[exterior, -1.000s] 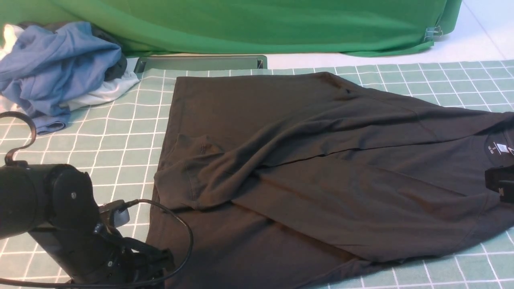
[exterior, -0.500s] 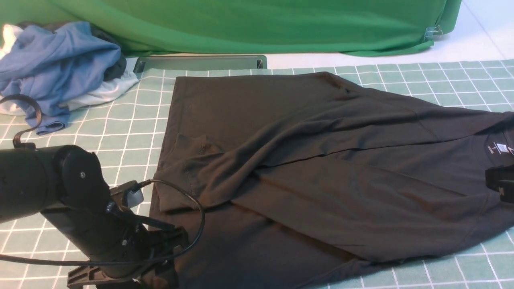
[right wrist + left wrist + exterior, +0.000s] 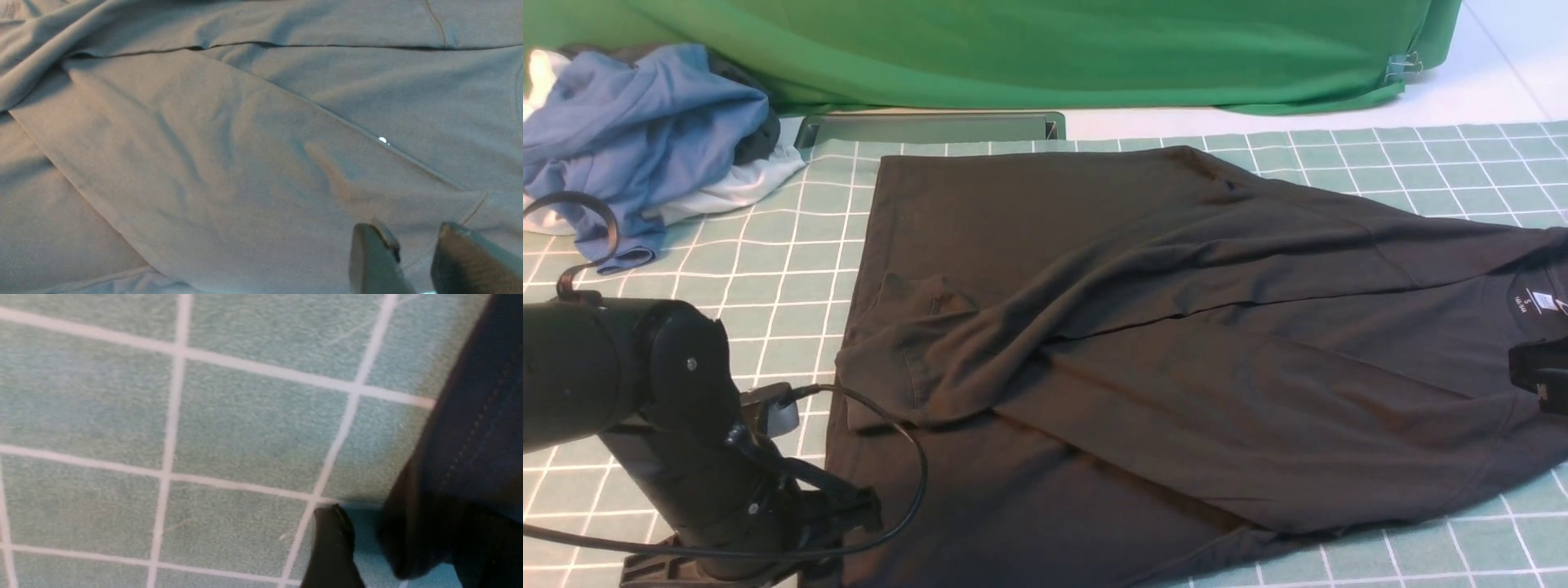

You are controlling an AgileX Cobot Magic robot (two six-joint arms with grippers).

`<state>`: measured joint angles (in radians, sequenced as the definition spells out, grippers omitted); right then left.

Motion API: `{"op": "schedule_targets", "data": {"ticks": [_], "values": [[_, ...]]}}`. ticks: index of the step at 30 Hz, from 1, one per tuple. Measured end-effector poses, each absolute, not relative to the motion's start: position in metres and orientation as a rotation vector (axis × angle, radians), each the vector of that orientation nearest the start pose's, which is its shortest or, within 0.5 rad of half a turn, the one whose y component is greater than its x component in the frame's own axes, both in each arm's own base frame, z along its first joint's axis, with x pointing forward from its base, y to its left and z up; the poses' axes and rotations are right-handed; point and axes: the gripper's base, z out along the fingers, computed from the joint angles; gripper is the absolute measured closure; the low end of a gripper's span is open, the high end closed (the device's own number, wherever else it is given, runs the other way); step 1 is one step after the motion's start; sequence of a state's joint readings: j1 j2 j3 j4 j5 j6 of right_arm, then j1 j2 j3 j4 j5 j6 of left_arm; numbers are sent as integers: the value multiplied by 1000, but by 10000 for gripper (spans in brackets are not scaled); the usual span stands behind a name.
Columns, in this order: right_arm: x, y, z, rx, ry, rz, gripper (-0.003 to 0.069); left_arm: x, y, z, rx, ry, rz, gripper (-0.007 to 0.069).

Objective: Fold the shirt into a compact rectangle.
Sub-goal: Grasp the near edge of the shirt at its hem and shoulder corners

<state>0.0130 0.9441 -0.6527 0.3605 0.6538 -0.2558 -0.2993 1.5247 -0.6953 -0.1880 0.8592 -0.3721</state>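
The black shirt (image 3: 1143,343) lies spread on the green checked mat (image 3: 768,278). Both its sides are folded inward, and the white neck label (image 3: 1538,299) shows at the far right. My left gripper (image 3: 817,563) is low at the shirt's near-left hem. In the left wrist view the left gripper (image 3: 404,516) is open. One finger (image 3: 331,543) rests over bare mat, and the stitched hem (image 3: 470,449) hangs in the gap, apart from that finger. My right gripper (image 3: 1539,371) sits by the collar. Its fingers (image 3: 374,253) stand slightly apart over the cloth (image 3: 229,155), holding nothing.
A heap of blue and white garments (image 3: 637,139) lies at the back left. The green backdrop cloth (image 3: 1045,49) hangs along the back, with a grey metal tray (image 3: 931,128) in front of it. The left arm's black cable (image 3: 915,465) loops over the shirt's left edge.
My left arm pushed in toward the shirt's near-left hem, then settled lower and slightly back, and its jaws narrowed. The right arm and the shirt have not moved.
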Motion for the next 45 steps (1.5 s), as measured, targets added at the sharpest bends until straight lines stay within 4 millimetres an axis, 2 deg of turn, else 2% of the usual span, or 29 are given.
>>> {"op": "schedule_targets", "data": {"ticks": [12,22,25,27,28,31,37,42,45], "values": [[176,22,280,-75,2389,281,421,214,-84,164,-427,3133,-312,253],[176,22,280,-73,2387,281,422,215,-86,157,-375,3179,-304,349],[176,22,280,-73,2386,281,421,215,-85,156,-324,3181,-293,414],[176,22,280,-73,2385,280,421,216,-85,157,-246,3169,-293,546],[176,22,280,-73,2385,280,421,216,-85,157,-240,3166,-297,560],[176,22,280,-73,2383,280,421,217,-85,164,-221,3123,-320,609],[171,24,279,-105,2457,312,421,217,-84,200,-157,3026,-353,612],[170,28,300,-171,2471,342,416,212,-84,201,-126,3027,-361,612],[167,36,307,-286,2478,356,368,211,-82,200,-99,3032,-333,610]]}}
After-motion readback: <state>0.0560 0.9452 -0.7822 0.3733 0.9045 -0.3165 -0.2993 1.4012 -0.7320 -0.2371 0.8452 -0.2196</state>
